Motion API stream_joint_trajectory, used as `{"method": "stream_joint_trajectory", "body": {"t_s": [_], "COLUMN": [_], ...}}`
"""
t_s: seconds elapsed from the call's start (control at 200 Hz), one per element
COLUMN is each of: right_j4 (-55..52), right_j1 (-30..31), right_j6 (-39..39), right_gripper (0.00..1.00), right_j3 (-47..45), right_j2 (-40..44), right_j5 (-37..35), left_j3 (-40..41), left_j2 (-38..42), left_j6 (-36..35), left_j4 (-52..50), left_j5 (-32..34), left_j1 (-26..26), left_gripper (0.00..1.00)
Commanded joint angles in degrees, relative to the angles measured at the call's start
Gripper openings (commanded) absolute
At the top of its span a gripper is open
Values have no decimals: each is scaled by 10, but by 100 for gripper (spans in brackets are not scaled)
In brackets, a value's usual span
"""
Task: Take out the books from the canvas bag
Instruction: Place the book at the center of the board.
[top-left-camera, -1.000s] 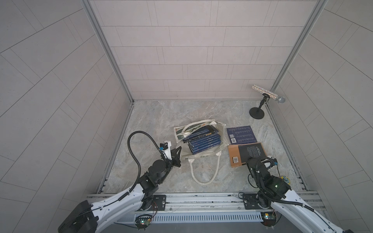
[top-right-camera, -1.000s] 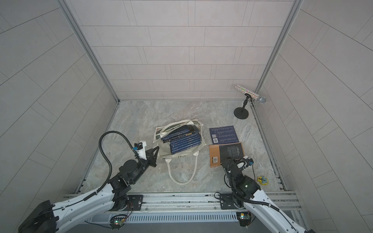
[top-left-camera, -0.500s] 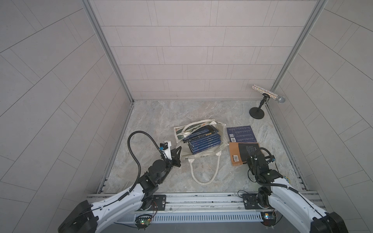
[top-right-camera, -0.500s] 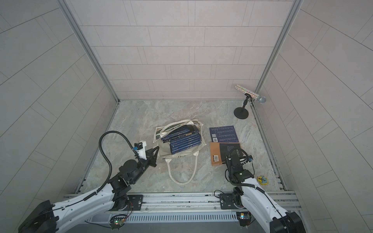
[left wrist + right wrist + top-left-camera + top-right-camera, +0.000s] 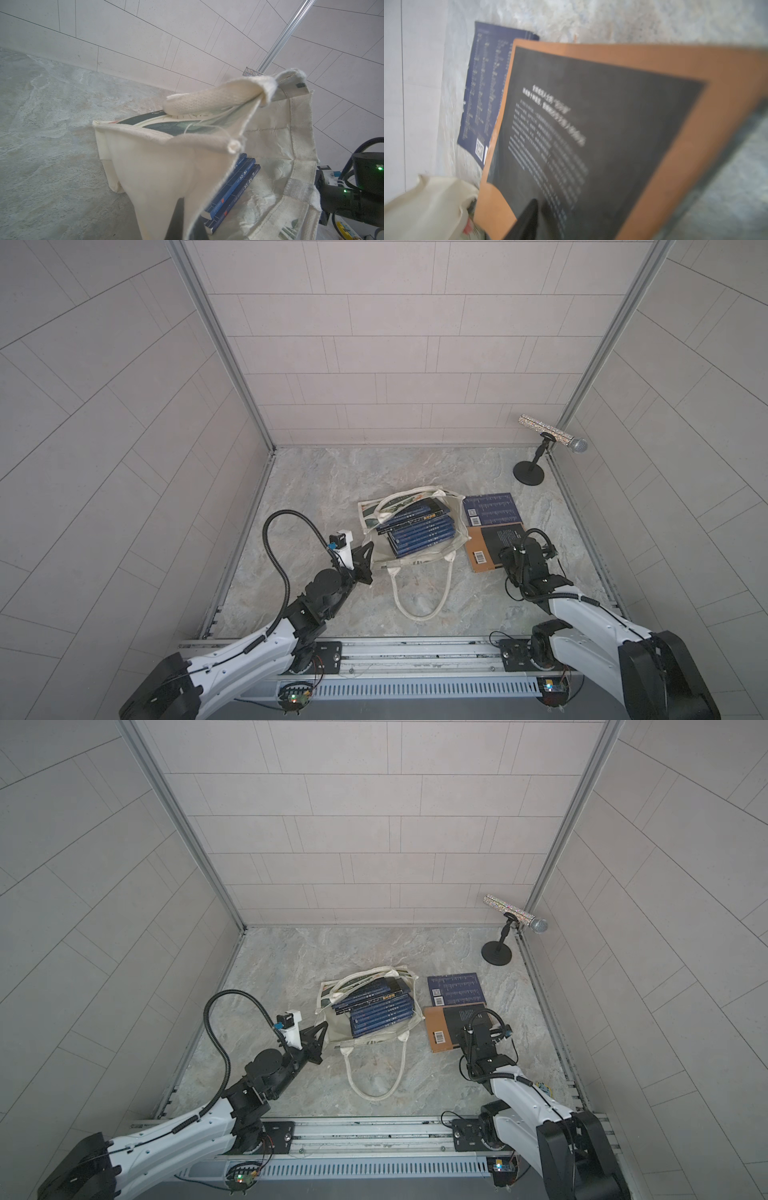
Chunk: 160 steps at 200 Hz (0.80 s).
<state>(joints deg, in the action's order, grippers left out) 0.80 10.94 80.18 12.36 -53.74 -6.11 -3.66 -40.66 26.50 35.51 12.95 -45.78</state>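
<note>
Left gripper [image 5: 369,561]: you have it pinched shut on the canvas bag [image 5: 417,565] rim.
Right gripper [image 5: 510,556]: over the black-brown book [image 5: 482,548]; you cannot tell its jaw width.

No wording is sharp enough to read letter by letter. The black book with an orange-brown border [image 5: 602,128] carries blurred white lines of what look like Chinese characters. In a top view a white barcode label [image 5: 480,556] sits on its border. The thin navy book [image 5: 488,93] beside it bears columns of tiny white print and a white QR code [image 5: 480,149]. The stacked navy books [image 5: 232,186] inside the cream canvas bag [image 5: 162,176] show small white spine characters, illegible.
</note>
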Motion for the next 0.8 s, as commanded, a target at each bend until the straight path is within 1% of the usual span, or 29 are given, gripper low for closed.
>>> {"method": "stream_joint_trajectory", "body": {"t_s": [0.0,0.025,0.045,0.265,0.315,0.435,0.51,0.6,0.655,0.69,0.731,0.796], "right_j4": [-68,-87,-101,-249,-292,-344,-339,-339,-335,-325,-307,-284], "right_j1": [-1,-1,-1,-3,-3,-3,-2,5,24,46,83,161], "right_j6": [9,8,6,-5,-14,-43,-61,-80,-78,-78,-80,-87], "right_gripper": [90,98,99,100,100,100,100,100,100,99,99,99], "right_j3": [-7,-6,-5,19,43,99,130,172,187,192,194,200], "right_j2": [62,80,93,223,251,295,297,266,240,229,222,220], "right_j5": [-39,-48,-52,-71,-87,-115,-95,-39,-22,-25,-46,-113], "left_j3": [-15,-15,-14,-15,-13,-14,-13,-13,-14,-14,-14,-13], "left_j2": [1,0,0,1,3,3,-1,-7,-10,-11,-12,-12], "left_j6": [-5,-5,-5,-6,-6,-7,-7,-8,-10,-11,-12,-14], "left_j4": [-10,-9,-8,-8,-10,-8,-4,2,5,6,7,7], "left_j5": [-3,-3,-3,-4,-3,-3,-4,-6,-7,-7,-8,-3], "left_j1": [1,1,1,1,1,1,1,1,1,1,1,1], "left_gripper": [0,0,0,0,0,0,0,0,0,0,0,0]}}
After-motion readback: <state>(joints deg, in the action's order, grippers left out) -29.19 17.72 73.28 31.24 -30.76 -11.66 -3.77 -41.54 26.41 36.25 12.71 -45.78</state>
